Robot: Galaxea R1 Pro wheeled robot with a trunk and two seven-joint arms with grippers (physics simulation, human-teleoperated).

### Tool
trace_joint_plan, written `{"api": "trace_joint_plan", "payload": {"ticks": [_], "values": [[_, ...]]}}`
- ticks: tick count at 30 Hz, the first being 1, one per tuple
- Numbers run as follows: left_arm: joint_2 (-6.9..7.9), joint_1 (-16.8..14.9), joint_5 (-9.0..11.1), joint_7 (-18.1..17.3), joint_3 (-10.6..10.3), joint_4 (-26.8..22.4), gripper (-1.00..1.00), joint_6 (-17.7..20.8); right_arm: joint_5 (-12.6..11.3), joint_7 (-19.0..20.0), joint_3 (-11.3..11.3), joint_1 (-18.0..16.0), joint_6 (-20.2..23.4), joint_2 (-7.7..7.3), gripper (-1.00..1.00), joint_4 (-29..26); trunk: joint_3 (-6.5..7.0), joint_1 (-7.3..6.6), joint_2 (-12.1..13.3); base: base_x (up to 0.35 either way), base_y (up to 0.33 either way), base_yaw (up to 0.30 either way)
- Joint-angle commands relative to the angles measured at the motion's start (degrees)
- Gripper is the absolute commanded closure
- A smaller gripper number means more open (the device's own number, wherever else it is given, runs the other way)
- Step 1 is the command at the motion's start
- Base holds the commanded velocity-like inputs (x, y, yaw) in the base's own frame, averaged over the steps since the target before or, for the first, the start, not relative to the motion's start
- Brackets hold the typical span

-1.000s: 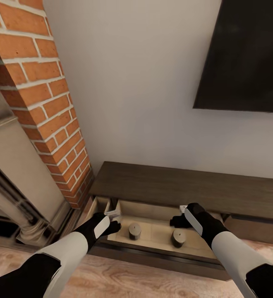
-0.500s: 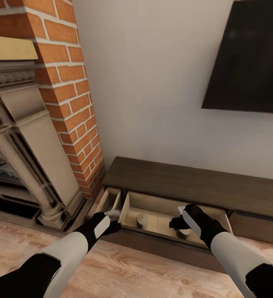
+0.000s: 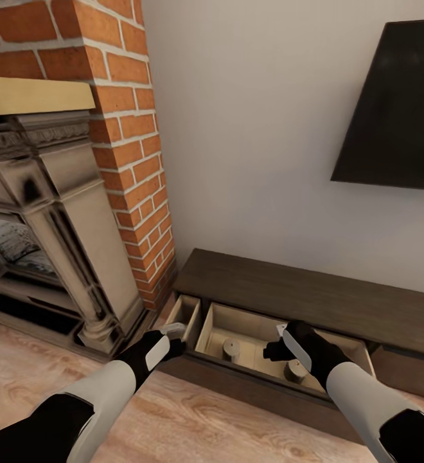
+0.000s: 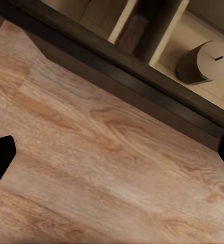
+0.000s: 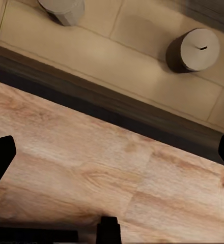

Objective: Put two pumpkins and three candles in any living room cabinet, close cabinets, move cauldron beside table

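Head view: long, low dark-brown wooden cabinet (image 3: 315, 299) against the pale wall, its wide drawer (image 3: 282, 360) pulled out toward the robot, long axis running left to right across the view; two stubby tan-brown cylindrical candles stand upright on the pale drawer floor, one (image 3: 230, 349) toward the left end and one (image 3: 295, 370) beside and partly behind the right hand (image 3: 277, 339). The left hand (image 3: 173, 334) hovers over the drawer's left front corner, near a narrow side compartment (image 3: 185, 315). Judged from this layout, the drawer front lies just ahead of and below both hands, the right hand nearer its middle. Finger spread cannot be told from here. Left wrist view: wood-grain floor (image 4: 102, 168) below, dark drawer front crossing obliquely, one candle (image 4: 206, 61) beyond it; dark fingertips (image 4: 0, 155) at opposite picture edges, standing wide apart and empty. Right wrist view: both candles (image 5: 193, 50) (image 5: 63, 9) beyond the dark front rail, the second cut off by the frame; fingertips (image 5: 1, 152) likewise spread and holding nothing. Third candle, pumpkins and cauldron cannot be placed.
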Motion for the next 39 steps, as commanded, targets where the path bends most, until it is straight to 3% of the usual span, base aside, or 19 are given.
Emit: {"api": "trace_joint_plan", "payload": {"ticks": [1,6,14,26,36,39], "values": [[0.06,0.0,0.6,0.4,-0.5,-0.1,-1.00,0.1,-0.6,-0.5,0.5,0.0,-0.4,0.00,-1.00,1.1,0.21,-0.23,0.4,0.000,0.000,0.182],[0.08,0.1,0.6,0.4,-0.5,0.0,-1.00,0.1,-0.6,-0.3,1.0,0.1,-3.7,0.04,-1.00,4.1,1.48,-1.33,2.4,0.000,0.000,0.186],[0.25,1.6,0.7,0.4,-0.4,2.3,-1.00,-4.4,-0.7,-0.1,5.9,1.9,-7.8,0.05,-1.00,5.9,3.51,-3.08,5.6,0.000,0.000,0.188],[0.35,2.5,0.8,0.4,-0.4,9.4,-1.00,-11.1,-0.7,0.0,6.7,2.6,-11.3,0.07,-1.00,7.9,6.55,-5.72,10.4,0.000,0.000,0.181],[0.44,3.0,0.9,0.3,-0.4,11.7,-1.00,-11.8,-0.7,0.0,6.8,2.7,-13.2,0.14,-1.00,8.1,9.09,-7.91,14.4,0.000,0.000,0.192],[0.43,3.0,1.0,0.3,-0.4,11.7,-1.00,-12.0,-0.7,0.0,6.8,4.6,-14.4,0.76,-1.00,8.0,9.85,-8.57,15.6,0.000,0.000,0.200]]}}
